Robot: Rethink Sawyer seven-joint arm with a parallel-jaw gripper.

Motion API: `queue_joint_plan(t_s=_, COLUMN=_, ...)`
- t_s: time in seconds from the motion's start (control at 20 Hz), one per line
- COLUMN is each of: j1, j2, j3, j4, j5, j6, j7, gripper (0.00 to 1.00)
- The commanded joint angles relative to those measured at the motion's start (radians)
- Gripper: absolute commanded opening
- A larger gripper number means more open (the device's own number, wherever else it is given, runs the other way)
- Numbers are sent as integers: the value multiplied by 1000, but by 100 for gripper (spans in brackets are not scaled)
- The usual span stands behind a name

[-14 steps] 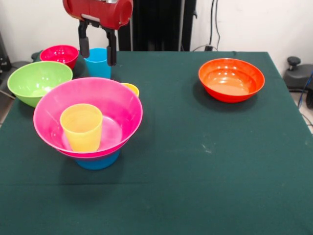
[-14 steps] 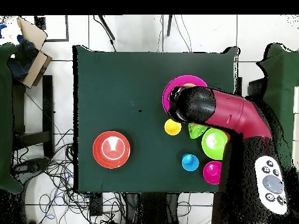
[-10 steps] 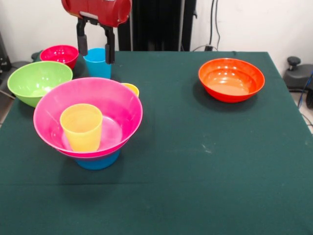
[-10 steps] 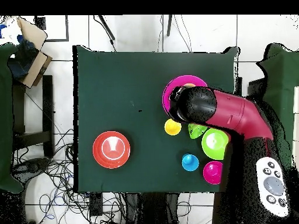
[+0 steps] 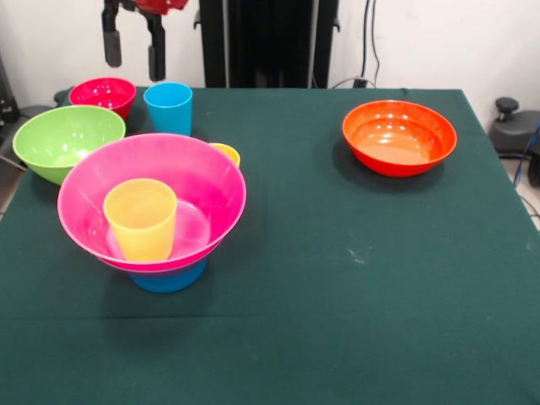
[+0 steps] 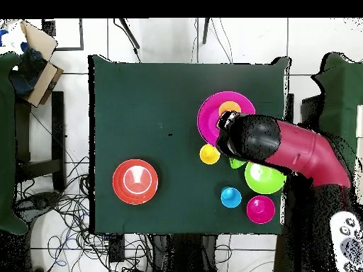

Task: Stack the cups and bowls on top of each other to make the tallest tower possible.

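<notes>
The tower stands front left in the front view: the big pink bowl (image 5: 202, 181) rests on a mid blue bowl (image 5: 169, 277) and holds the orange-yellow cup (image 5: 140, 218) upright. My gripper (image 5: 132, 49) is open and empty, high above the big pink bowl. The pale yellow cup (image 5: 226, 153) peeks out behind the pink bowl. The big lime green bowl (image 5: 63, 139) sits at the left edge, the orange bowl (image 5: 398, 137) far right. Overhead, the arm (image 6: 266, 139) covers the gripper over the pink bowl (image 6: 213, 117).
Overhead, the yellow cup (image 6: 209, 154), lime bowl (image 6: 268, 180), blue cup (image 6: 230, 197) and red bowl (image 6: 260, 209) cluster near the robot's side. A sliver of green (image 6: 237, 163) shows under the arm. The orange bowl (image 6: 135, 181) stands alone on the other half.
My gripper has risen and moved left in the front view, still high over the big pink bowl. It stays open and empty. No cup or bowl has moved.
</notes>
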Motion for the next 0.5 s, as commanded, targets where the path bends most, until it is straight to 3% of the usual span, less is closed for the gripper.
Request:
queue_joint_plan(t_s=0.05, j1=-71, j2=-33, j3=47, j4=283, j5=-33, j6=-101, j7=-63, gripper=100)
queue_joint_plan(t_s=0.3, j1=-124, j2=25, j3=92, j4=334, j5=-75, j6=-195, j7=-87, gripper=100)
queue_joint_plan(t_s=0.5, j1=-120, j2=63, j3=80, j4=344, j5=-114, j6=-262, j7=-49, gripper=100)
